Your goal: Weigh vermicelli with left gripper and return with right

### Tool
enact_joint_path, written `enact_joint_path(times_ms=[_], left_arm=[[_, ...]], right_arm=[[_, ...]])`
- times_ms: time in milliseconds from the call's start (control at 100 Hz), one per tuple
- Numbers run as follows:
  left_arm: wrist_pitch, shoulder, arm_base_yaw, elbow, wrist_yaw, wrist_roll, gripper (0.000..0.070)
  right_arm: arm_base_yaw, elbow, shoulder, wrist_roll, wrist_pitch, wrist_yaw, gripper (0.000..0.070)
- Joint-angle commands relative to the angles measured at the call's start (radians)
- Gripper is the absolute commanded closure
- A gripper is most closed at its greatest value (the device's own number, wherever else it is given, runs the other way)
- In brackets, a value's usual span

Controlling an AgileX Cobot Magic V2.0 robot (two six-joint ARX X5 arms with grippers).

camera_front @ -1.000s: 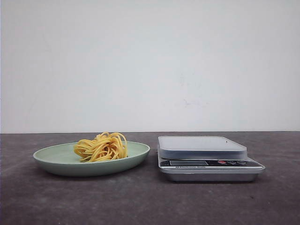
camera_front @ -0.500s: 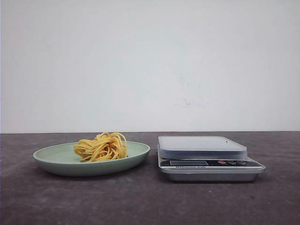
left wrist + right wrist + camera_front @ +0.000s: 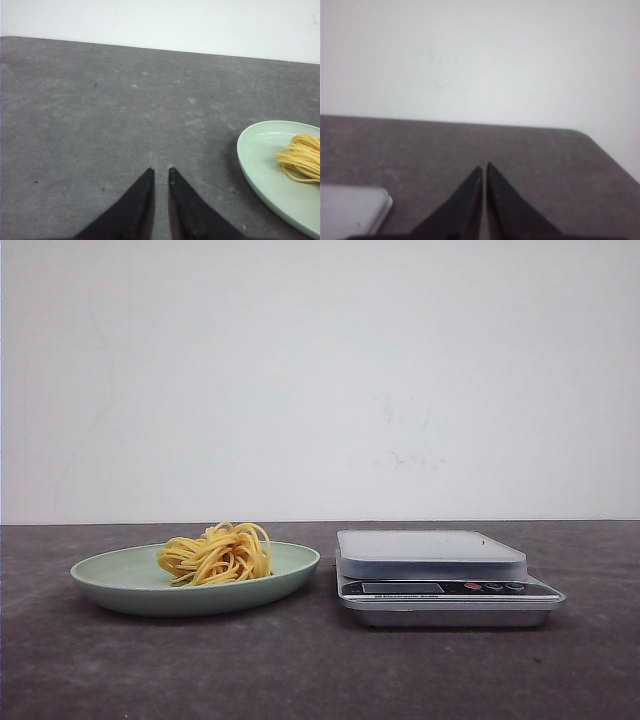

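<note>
Yellow vermicelli (image 3: pixel 216 554) lies untouched on the plate (image 3: pixel 120 578), as a second ago; the scale (image 3: pixel 440 575) stands bare beside it. Left gripper (image 3: pixel 160 172) and right gripper (image 3: pixel 484 169) have jaws nearly together, empty. Weighing hasn't started.

A plain white wall (image 3: pixel 320 380) fills the whole background, with a few faint marks on its right part. In front of it stands the desk (image 3: pixel 320 670), dark grey and lightly speckled. The light is soft and even, and shadows are weak.
</note>
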Motion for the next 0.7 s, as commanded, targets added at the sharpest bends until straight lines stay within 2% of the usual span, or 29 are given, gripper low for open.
enact_joint_path(times_ms=[0,300,690], left_arm=[[-0.006,-0.001,0.002,-0.018,0.003,-0.002,0.0689],[-0.006,-0.001,0.002,-0.018,0.003,-0.002,0.0689],[-0.006,-0.001,0.002,-0.018,0.003,-0.002,0.0689]], right_arm=[[-0.007,-0.019,-0.01,0.019,-0.006,0.0,0.0695],[-0.068,-0.073,-0.01,0.018,-0.063,-0.004,0.0695],[-0.074,-0.086,-0.01,0.01,-0.156,-0.005,0.0695]])
